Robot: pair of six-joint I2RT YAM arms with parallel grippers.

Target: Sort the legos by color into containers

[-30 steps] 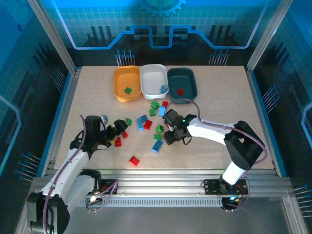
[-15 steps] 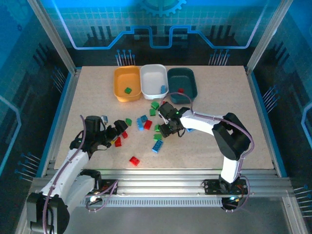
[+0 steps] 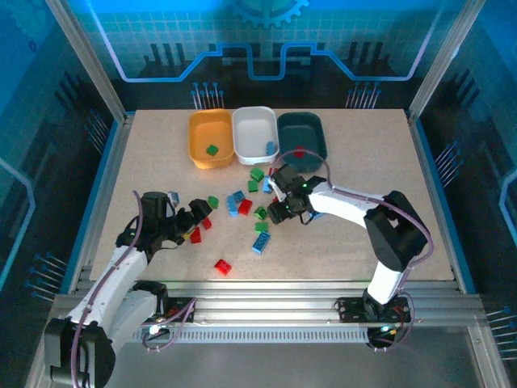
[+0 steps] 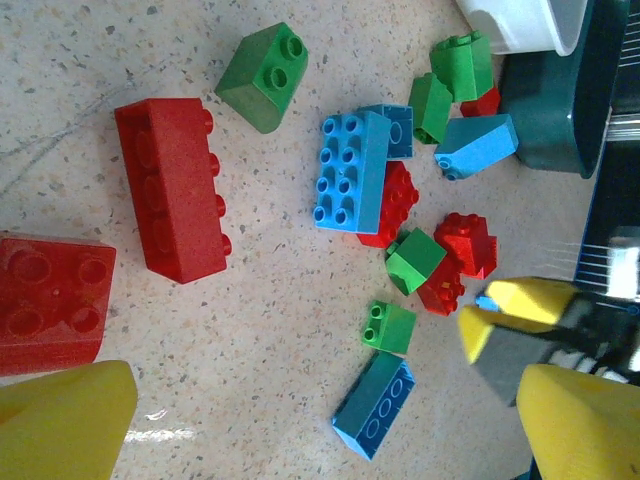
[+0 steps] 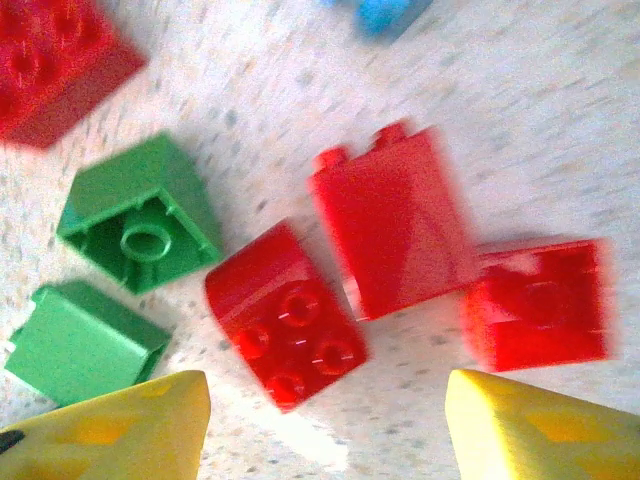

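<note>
Right gripper (image 5: 325, 430): hovering half-open and empty over red legos (image 5: 285, 325) mid-table, lining up a pick
Left gripper (image 3: 196, 214): waiting wide open, holding nothing
Next: likely calling for closing squarely on one of them, then carrying it to the dark teal tray (image 3: 303, 129)

Cropped in the left wrist view: white tray (image 4: 520, 25) at one o'clock, teal tray (image 4: 550, 120) at two, red lego (image 4: 50, 300) at nine; in the right wrist view, smeared throughout, blue lego (image 5: 385, 12) at twelve.
</note>
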